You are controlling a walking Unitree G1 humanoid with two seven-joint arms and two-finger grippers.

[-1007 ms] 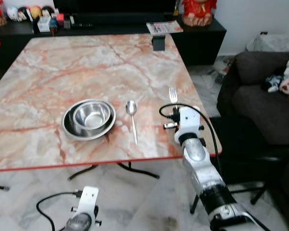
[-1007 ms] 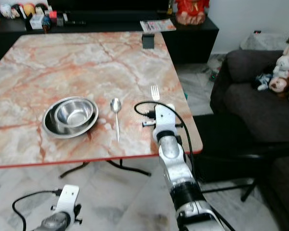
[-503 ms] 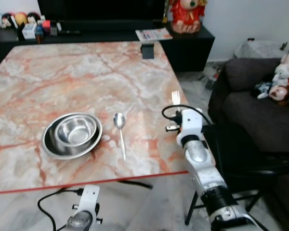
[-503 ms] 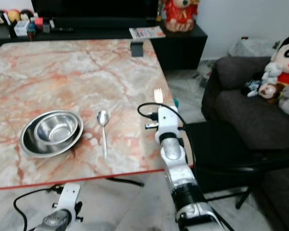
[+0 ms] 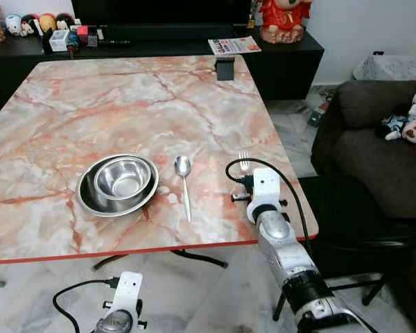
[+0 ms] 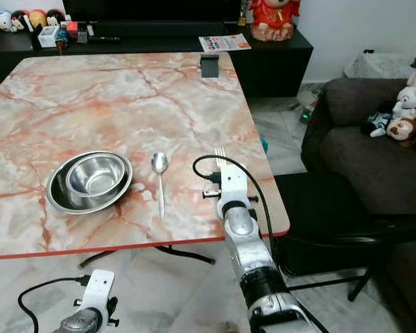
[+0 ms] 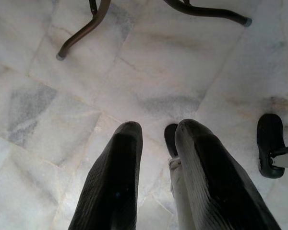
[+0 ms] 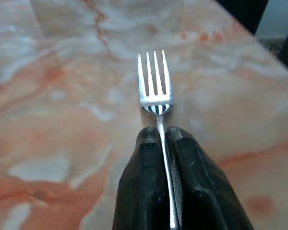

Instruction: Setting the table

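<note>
Right pincer [image 8: 162, 132], clenched on the fork [image 8: 154, 86] at lower right, should lower it flat on the bench [image 5: 125, 97] beside the spoon [image 5: 184, 173].
</note>
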